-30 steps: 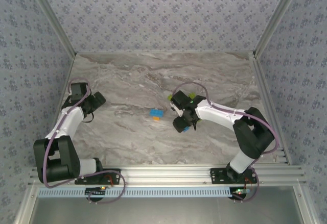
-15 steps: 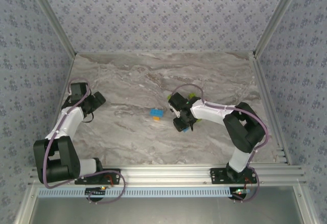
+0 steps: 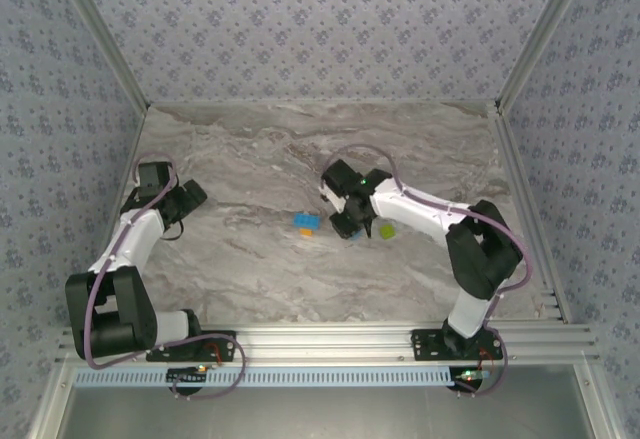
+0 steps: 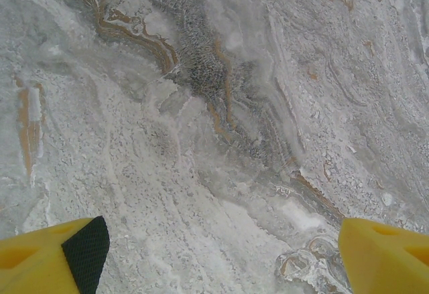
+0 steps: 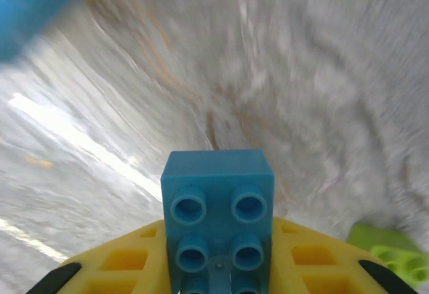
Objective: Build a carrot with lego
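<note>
Seen from above, the right gripper [image 3: 348, 227] hangs low just beside the carrot stack [image 3: 307, 223], blue on orange near mid-table, probably so its load can be pressed on. The right arm reaches inward with its elbow folded back, and a lime-green brick [image 3: 386, 230] lies near it. The left gripper [image 3: 192, 195] sits well apart at the left, arm folded.

The left wrist camera shows yellow fingers [image 4: 40, 260] spread wide over bare marble table [image 4: 214, 106], holding nothing.

The right wrist camera shows the jaws clamped on a blue brick [image 5: 216, 200], studded face toward the lens and wrist tilted tableward.
</note>
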Tool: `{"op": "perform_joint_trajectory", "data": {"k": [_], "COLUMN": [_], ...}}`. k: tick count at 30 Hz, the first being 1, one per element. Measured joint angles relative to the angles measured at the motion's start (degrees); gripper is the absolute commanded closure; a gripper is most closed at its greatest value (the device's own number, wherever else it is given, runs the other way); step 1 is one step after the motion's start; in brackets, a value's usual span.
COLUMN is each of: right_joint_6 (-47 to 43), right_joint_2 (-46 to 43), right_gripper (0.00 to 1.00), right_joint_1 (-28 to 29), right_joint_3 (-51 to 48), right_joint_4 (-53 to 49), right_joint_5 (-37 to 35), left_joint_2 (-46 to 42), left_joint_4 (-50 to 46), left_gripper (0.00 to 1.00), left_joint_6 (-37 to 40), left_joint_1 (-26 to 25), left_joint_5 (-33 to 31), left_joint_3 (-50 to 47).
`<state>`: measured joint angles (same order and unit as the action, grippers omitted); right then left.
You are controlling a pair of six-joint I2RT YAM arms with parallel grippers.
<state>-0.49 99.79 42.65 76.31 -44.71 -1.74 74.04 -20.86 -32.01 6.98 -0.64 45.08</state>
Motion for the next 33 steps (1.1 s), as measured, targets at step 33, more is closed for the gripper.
{"op": "perform_joint_trajectory", "data": {"k": [33], "right_joint_6": [-32.2], "right_joint_2": [28.7], "right_gripper": [0.74], "right_joint_1": [1.2], "right_joint_3": [44.5], "right_joint_4": [-27.5], "right_joint_5": [12.5], "left_joint_2": [0.5], "left_joint_4": [0.0], "left_gripper": [0.1], "left_joint_6": [0.0], "left_joint_1": [-0.4], "left_joint_5": [0.0], "left_joint_3": [0.1]}}
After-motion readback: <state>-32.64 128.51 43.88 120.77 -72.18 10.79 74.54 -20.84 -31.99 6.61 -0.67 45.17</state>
